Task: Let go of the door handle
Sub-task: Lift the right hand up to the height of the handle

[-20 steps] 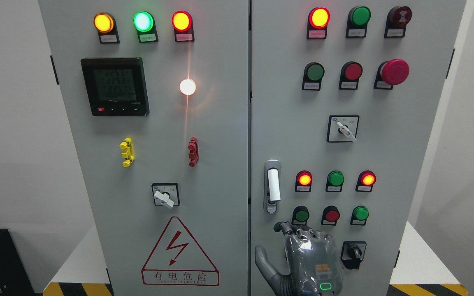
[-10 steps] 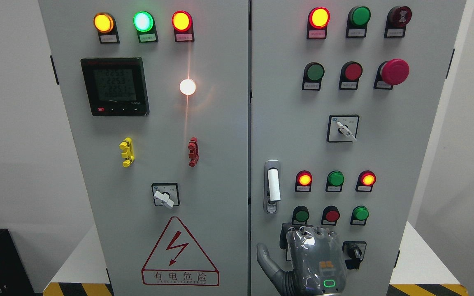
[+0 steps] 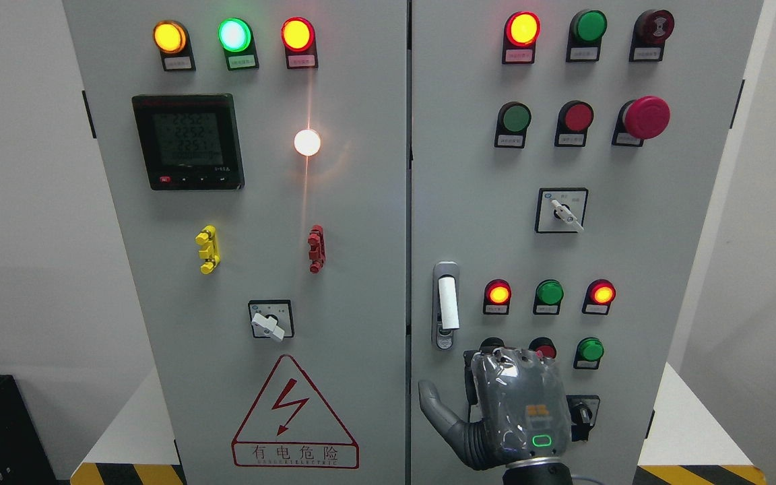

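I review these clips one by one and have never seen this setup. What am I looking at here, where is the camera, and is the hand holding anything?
The picture comes from a camera on a humanoid robot's head, facing a grey electrical cabinet with two doors, covered in lamps, push buttons and switches. The grey fingered thing at the bottom is the robot's right hand, its back toward the camera. It sits below the white door handle on the right door, apart from it, holding nothing visible. Its fingers point away, so whether they are curled is unclear. The left hand is out of view.

You see the hand (image 3: pixel 512 411) in front of the right door (image 3: pixel 630 256), at five o'clock from the door handle (image 3: pixel 446 305), apart from it, partly covering two buttons.
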Controlling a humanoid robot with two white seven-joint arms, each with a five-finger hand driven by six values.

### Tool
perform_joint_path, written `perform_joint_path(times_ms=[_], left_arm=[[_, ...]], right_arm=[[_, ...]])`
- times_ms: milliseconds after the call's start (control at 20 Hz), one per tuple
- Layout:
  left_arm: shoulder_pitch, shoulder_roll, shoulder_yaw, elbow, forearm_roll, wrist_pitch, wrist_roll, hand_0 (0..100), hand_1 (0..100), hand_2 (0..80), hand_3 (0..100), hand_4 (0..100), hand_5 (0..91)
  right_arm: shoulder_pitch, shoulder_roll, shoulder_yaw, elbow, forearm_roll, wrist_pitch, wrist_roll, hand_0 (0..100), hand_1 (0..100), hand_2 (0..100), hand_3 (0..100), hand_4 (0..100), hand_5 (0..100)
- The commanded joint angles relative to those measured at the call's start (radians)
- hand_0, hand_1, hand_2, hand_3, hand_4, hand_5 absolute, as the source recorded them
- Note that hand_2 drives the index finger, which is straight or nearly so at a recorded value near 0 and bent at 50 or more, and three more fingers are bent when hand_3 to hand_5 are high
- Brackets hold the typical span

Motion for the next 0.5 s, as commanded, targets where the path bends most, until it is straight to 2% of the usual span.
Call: perform_joint_path(times_ms=[0, 451], left_arm=[[0.018, 0.000, 0.000, -0.001, 0.001, 0.000, -0.001, 12, 56, 0.0, 0, 0, 0.0], [0.018, 0.000, 0.000, 0.001, 0.000, 0.000, -0.001, 12, 56, 0.0, 0, 0, 0.0]], right_arm=[[-0.037, 0.001, -0.009, 0.016, 0.002, 0.002, 0.005, 25, 31, 93, 100, 100, 98], [-0.096, 0.001, -0.024, 0.061, 0.002, 0.004, 0.023, 25, 29, 93, 100, 100, 98]])
